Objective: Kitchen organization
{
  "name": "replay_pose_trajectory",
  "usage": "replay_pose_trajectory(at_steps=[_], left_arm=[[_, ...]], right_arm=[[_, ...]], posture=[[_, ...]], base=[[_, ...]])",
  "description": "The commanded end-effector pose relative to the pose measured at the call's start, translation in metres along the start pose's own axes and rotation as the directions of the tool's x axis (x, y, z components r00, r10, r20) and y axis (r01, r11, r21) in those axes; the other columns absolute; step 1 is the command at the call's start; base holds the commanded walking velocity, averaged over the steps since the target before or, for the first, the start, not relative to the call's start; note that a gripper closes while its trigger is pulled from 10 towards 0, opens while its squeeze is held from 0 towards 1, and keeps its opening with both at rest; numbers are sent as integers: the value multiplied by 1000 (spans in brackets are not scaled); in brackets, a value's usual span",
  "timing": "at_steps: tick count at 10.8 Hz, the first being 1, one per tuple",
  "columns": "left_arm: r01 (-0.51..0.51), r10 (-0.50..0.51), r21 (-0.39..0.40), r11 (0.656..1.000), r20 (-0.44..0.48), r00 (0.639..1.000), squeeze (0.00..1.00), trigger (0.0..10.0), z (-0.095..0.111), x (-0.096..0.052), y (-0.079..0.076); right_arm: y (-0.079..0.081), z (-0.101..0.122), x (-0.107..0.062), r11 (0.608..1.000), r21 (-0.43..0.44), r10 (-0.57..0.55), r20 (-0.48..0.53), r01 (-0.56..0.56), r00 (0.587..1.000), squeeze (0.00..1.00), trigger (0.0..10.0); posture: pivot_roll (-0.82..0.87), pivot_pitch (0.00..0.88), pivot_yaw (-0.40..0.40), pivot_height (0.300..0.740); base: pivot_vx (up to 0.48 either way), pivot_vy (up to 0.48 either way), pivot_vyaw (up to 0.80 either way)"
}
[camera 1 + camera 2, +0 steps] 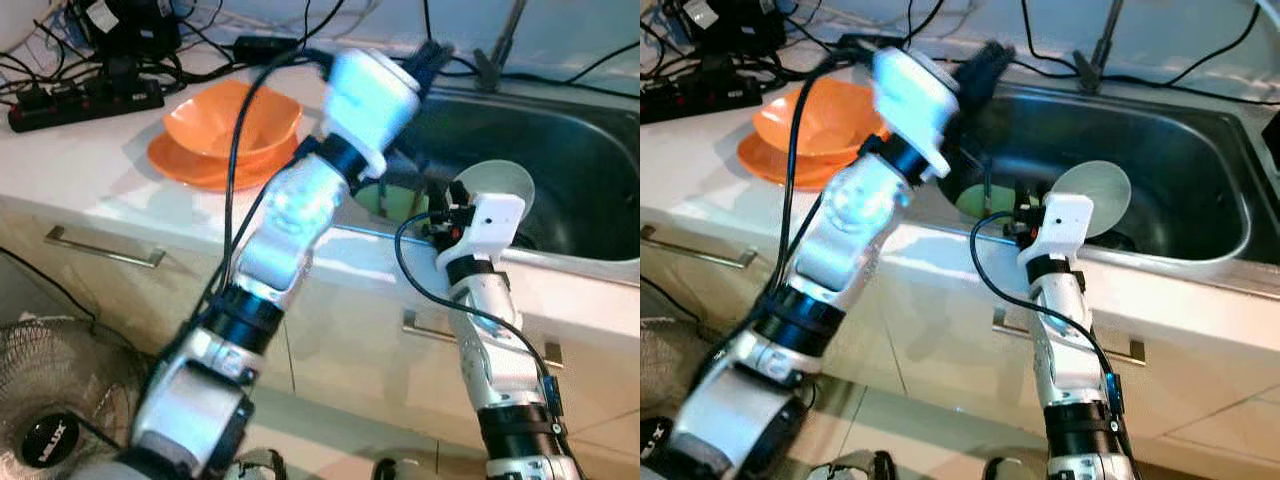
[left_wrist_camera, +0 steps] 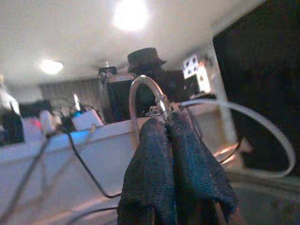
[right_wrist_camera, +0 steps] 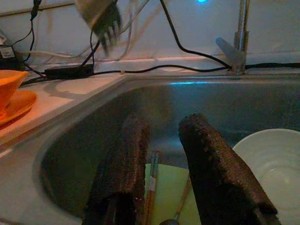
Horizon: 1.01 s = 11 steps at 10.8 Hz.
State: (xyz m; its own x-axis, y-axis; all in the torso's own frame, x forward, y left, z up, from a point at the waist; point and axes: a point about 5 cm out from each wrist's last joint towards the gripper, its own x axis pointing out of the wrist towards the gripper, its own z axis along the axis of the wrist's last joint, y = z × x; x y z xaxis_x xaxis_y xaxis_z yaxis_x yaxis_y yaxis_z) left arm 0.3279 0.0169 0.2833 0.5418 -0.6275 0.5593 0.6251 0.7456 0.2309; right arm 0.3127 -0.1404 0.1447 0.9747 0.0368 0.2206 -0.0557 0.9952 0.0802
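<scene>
With its two black fingers spread over the pale green plate and chopsticks near the steel sink's front wall, seemingly to pick them out, the right gripper hovers there, while the left gripper, fingers pressed together and empty, is raised above the sink's back edge.

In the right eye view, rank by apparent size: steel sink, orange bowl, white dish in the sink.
1. Stainless steel sink, clearly largest.
2. Orange bowl.
3. Round white dish, partly hidden behind the right arm, so its rank against the bowl is unsure.
</scene>
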Motion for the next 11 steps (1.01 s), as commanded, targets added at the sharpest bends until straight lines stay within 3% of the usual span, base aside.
replay_pose_trajectory(at_steps=[1, 3, 4, 7, 9, 10, 11], left_arm=[[-13, 16, -108, 994, 22, 1000, 0, 10000, 4, -2, 7], [-42, 47, -223, 974, 14, 999, 0, 10000, 4, -9, 20], [-70, 72, -285, 956, -3, 997, 0, 10000, 0, -15, 26], [-149, 125, -400, 904, -87, 988, 0, 10000, -19, -38, 32], [-166, 135, -446, 880, -99, 986, 0, 10000, -22, -44, 34], [-164, 131, -450, 878, -104, 986, 0, 10000, -23, -45, 33], [-157, 119, -455, 877, -110, 987, 0, 10000, -23, -44, 32]], right_arm=[[-1, -3, -2, 1000, -4, -7, -8, 7, 1000, 0, 10000], [-1, 0, -3, 1000, -27, 10, 7, -10, 1000, 0, 10000], [-1, 1, -3, 999, -35, 24, 11, -23, 1000, 1000, 10000], [12, 4, -2, 988, -41, 151, 10, -150, 989, 1000, 10000], [25, 10, -2, 963, -33, 267, 19, -267, 963, 1000, 10000], [29, 12, -2, 954, -37, 298, 23, -297, 954, 596, 10000], [31, 14, -1, 951, -41, 309, 35, -308, 950, 0, 10000]], posture=[[10, 55, 38, 740], [8, 61, 42, 740], [8, 63, 43, 740], [6, 70, 44, 740], [2, 72, 46, 740], [2, 72, 46, 740], [2, 72, 47, 740]], base=[[0, 0, 0], [0, 0, 0], [0, 0, 0], [0, 0, 0], [0, 0, 0], [0, 0, 0], [0, 0, 0]])
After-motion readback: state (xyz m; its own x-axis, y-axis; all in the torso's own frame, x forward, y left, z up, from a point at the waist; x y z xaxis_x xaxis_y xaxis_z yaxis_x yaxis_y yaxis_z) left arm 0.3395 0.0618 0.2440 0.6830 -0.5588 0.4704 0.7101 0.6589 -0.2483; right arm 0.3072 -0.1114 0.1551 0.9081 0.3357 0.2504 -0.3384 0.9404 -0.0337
